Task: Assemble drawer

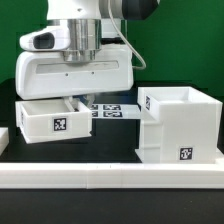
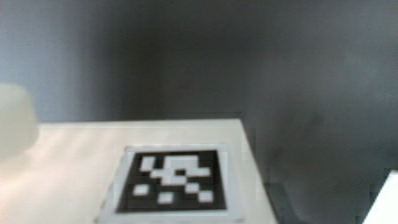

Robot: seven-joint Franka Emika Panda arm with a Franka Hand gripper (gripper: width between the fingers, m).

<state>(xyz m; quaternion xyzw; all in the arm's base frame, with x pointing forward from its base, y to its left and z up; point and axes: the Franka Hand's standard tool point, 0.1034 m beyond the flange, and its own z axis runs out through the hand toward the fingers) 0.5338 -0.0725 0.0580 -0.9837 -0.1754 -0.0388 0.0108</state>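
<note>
End effector [image 1: 72, 97] low over tray [image 1: 50, 123] — tips obscured; housing [image 1: 180, 125] apart

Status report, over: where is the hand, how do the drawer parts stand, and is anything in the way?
Hand low at tray, open or shut unclear. Housing upright, apart from tray. Marker board lies flat between them.

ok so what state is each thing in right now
housing: upright, opening facing up, no tray in it
tray: outside the housing, sitting level, tagged side toward the exterior camera
gripper: down at the tray's far edge, open or shut can't be told
marker board: lying flat
rail: lying flat in front
</note>
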